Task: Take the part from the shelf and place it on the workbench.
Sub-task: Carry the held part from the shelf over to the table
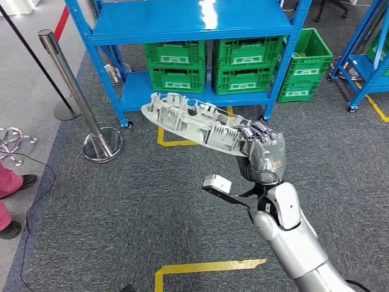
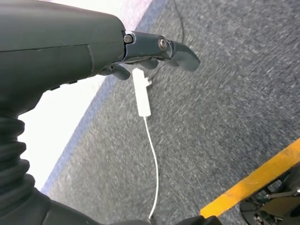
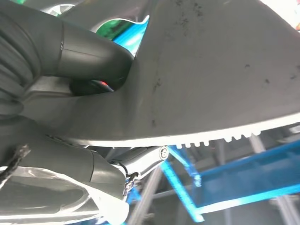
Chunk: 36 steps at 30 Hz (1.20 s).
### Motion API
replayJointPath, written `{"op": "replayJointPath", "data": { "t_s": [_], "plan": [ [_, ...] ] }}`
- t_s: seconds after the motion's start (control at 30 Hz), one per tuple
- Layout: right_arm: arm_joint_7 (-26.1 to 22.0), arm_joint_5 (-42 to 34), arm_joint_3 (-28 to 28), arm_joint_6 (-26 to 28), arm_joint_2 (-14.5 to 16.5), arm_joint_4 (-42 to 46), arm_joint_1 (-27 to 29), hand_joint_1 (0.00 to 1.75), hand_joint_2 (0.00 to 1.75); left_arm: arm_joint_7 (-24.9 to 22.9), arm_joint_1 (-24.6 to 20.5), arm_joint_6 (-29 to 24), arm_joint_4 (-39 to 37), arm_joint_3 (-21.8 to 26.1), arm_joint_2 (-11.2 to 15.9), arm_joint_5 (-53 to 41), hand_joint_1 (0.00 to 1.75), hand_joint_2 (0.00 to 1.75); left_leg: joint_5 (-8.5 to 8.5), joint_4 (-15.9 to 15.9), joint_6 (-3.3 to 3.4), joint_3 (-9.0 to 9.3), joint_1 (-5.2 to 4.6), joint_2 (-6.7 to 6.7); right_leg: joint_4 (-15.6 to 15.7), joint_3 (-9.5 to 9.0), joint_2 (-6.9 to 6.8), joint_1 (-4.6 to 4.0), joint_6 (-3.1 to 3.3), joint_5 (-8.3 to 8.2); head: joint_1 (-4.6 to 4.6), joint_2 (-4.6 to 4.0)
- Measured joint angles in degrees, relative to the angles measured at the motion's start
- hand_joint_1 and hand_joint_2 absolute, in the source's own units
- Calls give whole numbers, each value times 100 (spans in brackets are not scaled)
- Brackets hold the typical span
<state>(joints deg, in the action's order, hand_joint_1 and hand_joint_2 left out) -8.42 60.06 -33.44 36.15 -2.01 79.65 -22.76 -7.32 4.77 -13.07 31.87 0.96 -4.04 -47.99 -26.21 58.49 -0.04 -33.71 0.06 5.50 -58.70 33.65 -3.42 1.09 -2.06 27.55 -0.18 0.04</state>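
Part (image 1: 197,125), long, grey and ribbed, is gripped at one end by the right hand (image 1: 264,155) and held out level above the carpet, clear of the blue shelf (image 1: 188,27); the carry is judged in hand, and a turn toward the unseen worktop is called for next.

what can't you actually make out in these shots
- Workbench: its place cannot be told; the head view faces the blue shelf and carpet.
- Right hand grip: in the right wrist view the grey part covers most of the fingers.
- Crate contents: hidden by the shelf board in the head view.
- Person: cut off at the head view's edge.
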Motion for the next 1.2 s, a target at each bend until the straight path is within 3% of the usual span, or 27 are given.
{"op": "replayJointPath", "data": {
  "t_s": [0.07,0.13,0.17,0.2,0.23,0.3,0.37,0.43,0.5,0.57,0.63,0.7,0.73,0.77,0.83,0.9,0.93,1.0,1.03,1.1,1.13,1.2],
  "plan": [
    [1,-1,8,-1,1,1,-3,175,175,2,-8,0,0,-1,5,1,0,175,-207,220,-44,-67,37,-170,6,16,135,8,93,-32,-3,-1],
    [1,-1,7,-3,3,1,-9,175,175,4,-10,1,0,-2,7,2,0,175,-618,906,-61,-333,54,-439,10,30,272,7,159,-54,-17,-2],
    [1,-1,6,-4,4,-1,-8,175,175,4,-7,2,0,-2,7,2,0,175,-801,1318,-57,-500,52,-499,9,35,349,-2,177,-59,-23,-2],
    [1,-1,5,-7,4,-4,-6,175,175,4,-1,4,0,-2,10,2,0,175,-890,1610,-48,-621,49,-524,9,38,431,-11,185,-64,-25,-2],
    [0,-1,4,-10,4,-8,-4,175,175,4,5,5,0,-2,13,2,0,175,-863,1706,-29,-659,48,-538,8,39,520,-21,189,-67,-24,-2],
    [-4,3,4,-16,4,-14,-3,175,175,4,10,9,0,-2,18,2,0,175,-501,1231,26,-447,48,-615,5,33,690,-30,189,-73,-24,-2],
    [-14,13,4,-17,4,-20,-11,175,175,10,8,12,-3,-3,20,2,0,175,-143,494,75,-131,69,-902,-12,52,833,-32,171,-80,-17,-2],
    [-24,28,7,-17,8,-29,-23,175,175,17,-2,13,-8,-4,19,2,0,175,-83,149,76,-2,81,-1099,-30,125,960,-15,110,-110,-18,-1],
    [-30,54,14,-13,11,-38,-20,175,175,21,-18,14,-11,-8,10,3,0,175,-102,78,78,11,83,-1003,-20,197,1059,8,27,-146,-23,-1],
    [-32,91,23,-4,11,-45,-19,175,175,24,-28,10,-11,-11,5,4,0,175,-71,35,123,21,96,-848,-155,299,837,-10,-39,-43,1,-1],
    [-32,142,24,5,11,-49,-28,175,175,26,-27,5,-11,-12,-1,4,0,175,-57,14,154,23,91,-688,-734,568,483,-33,-83,279,28,-1],
    [-21,188,22,13,11,-54,-29,175,175,26,-20,3,-13,-13,-2,4,0,175,-57,16,159,15,77,-526,-1463,887,371,-31,-113,569,36,-2],
    [-10,208,27,16,10,-62,-28,175,175,26,-19,2,-14,-13,1,4,0,175,-57,16,160,13,74,-450,-1619,946,360,-31,-120,588,38,-2],
    [6,229,32,20,10,-73,-28,175,175,26,-24,0,-15,-13,4,4,0,175,-57,17,159,12,70,-379,-1541,886,344,-31,-118,498,40,-2],
    [34,264,47,28,9,-92,-38,175,175,26,-42,-4,-17,-20,3,5,0,175,-59,17,156,16,59,-262,-827,480,219,-45,-82,156,41,-2],
    [46,291,61,38,10,-96,-79,175,175,26,-58,-4,-18,-38,2,12,0,175,-62,29,130,9,22,-161,-140,88,14,-101,-13,-25,37,-1],
    [46,302,72,46,11,-96,-99,175,175,26,-64,-4,-19,-47,2,15,0,175,-58,34,110,5,6,-109,10,9,-38,-128,21,-38,35,-1],
    [50,324,100,62,11,-97,-111,175,175,26,-74,-4,-20,-57,5,20,0,175,-49,32,60,11,-7,-3,55,12,39,-142,83,-48,28,1],
    [55,330,117,69,11,-97,-109,175,175,26,-84,-4,-20,-60,9,21,0,175,-80,50,33,12,-1,-14,76,12,96,-131,119,-72,30,0],
    [68,339,145,78,11,-102,-116,175,175,26,-99,-4,-21,-72,15,24,0,175,-309,326,-20,-82,17,-203,126,7,201,-94,193,-123,15,-1],
    [73,344,152,85,12,-107,-117,175,175,26,-101,-4,-24,-79,19,29,0,175,-501,634,-39,-203,27,-345,136,8,253,-80,216,-140,8,-2],
    [74,367,163,99,12,-119,-113,175,175,25,-97,-3,-34,-92,22,40,0,175,-831,1362,-56,-492,33,-486,131,22,378,-74,233,-153,2,-2]
  ]
}}
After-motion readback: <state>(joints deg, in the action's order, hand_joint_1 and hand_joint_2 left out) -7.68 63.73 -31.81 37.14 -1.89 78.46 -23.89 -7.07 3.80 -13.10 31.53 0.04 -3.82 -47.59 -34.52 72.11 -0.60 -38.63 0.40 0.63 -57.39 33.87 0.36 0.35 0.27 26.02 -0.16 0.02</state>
